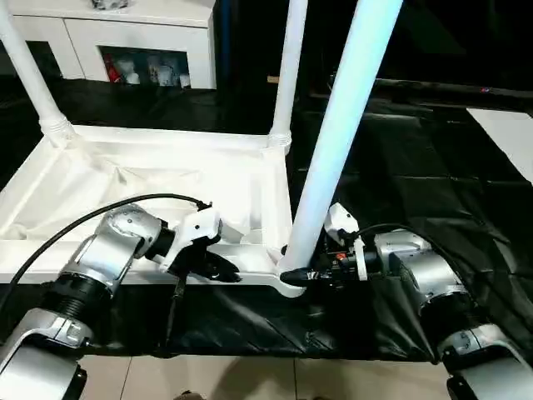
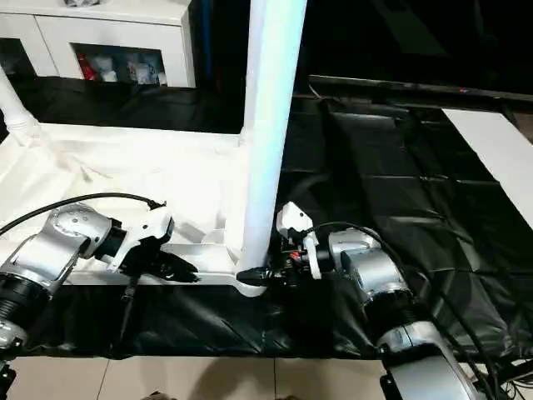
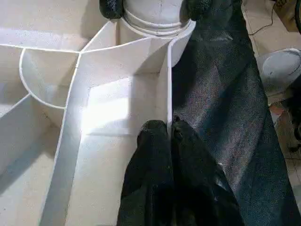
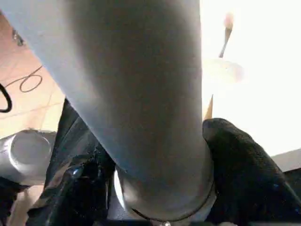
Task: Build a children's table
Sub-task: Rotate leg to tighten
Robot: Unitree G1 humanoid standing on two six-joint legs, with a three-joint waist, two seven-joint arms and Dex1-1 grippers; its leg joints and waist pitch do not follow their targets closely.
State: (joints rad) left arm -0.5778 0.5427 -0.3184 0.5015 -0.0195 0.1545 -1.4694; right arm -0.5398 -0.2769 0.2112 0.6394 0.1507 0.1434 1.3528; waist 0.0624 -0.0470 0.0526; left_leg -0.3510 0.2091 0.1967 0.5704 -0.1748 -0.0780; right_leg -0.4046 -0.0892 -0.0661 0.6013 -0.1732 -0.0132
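Right tool point(image 1: 293, 277): clamped on leg point(image 1: 333, 142) at its flared base, seated in tabletop point(image 1: 125, 187) corner socket at 5 o'clock. Left tool point(image 3: 169, 129): pinching the tabletop's rim. Likely light, stiff, slick plastic (grip low, near socket). Tabletop lies upside-down on surface point(image 1: 416, 167).

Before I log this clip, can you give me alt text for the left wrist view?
The left gripper is closed with its black fingers pinching the thin side wall of the upturned white table top, ribbed underside showing. Further along that wall, a white leg stands in the corner socket, held between the right gripper's fingers; black table cover lies alongside.
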